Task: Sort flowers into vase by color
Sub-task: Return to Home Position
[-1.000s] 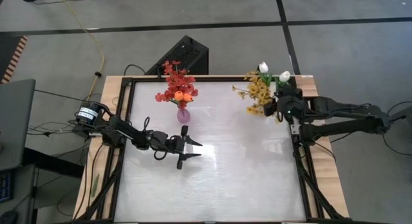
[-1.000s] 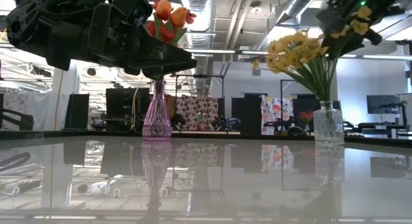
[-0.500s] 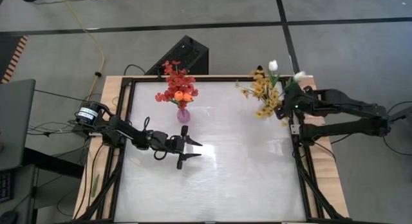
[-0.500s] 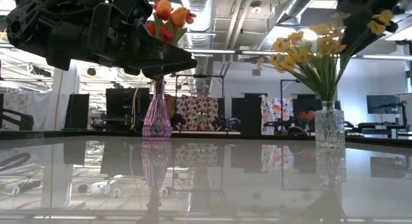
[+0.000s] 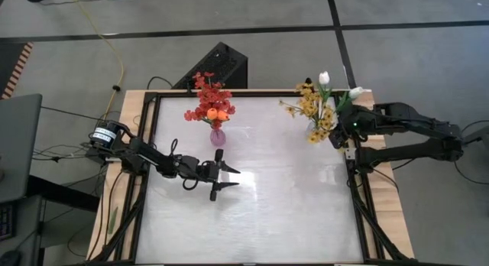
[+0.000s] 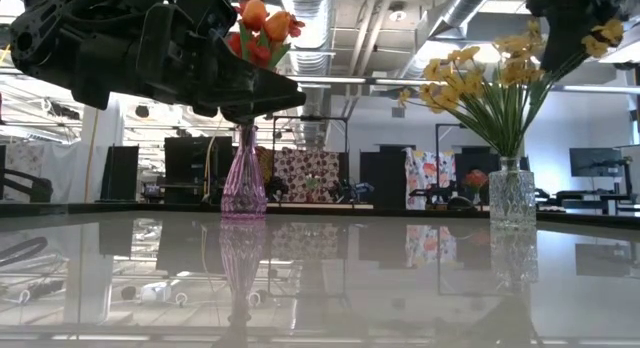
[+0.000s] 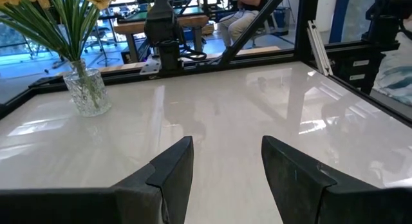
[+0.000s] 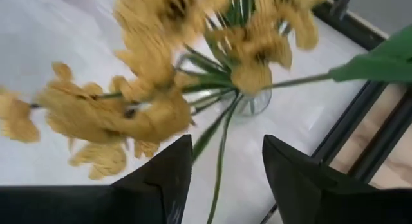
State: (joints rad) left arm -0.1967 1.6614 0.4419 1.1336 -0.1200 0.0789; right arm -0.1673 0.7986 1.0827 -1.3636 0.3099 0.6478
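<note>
Yellow blossom sprays [image 5: 312, 111] and two white tulips [image 5: 324, 78] stand together in the clear vase [image 6: 512, 193], stems fanning out above its rim, the tulip heads on the far, outer side of the bunch. The clear vase sits upright on the white tabletop [image 5: 267, 212], at the far corner on the right arm's side. Right claw [image 8: 226, 144] hangs just above and beside the clear vase, on the side away from the tabletop's middle. The arm reaches in level from beyond the tabletop's edge, wrist tipped down toward the blossoms. Its fingers stand apart and clamp nothing; its wrist camera shows stems and the vase mouth beyond the gap between them. Well apart from the clear vase, along the same far edge toward the left arm's side, a pink vase [image 6: 244, 183] stands upright holding red blossom sprays [image 5: 208, 103] and orange tulips [image 6: 265, 23]. Left claw [image 7: 226, 147] is also well apart from the clear vase, nearer the front than the pink vase and close beside it. That arm is stretched low and nearly level over the tabletop, pointing across toward the clear vase, which shows in its wrist camera. Fingers apart, empty, clear of the surface.
</note>
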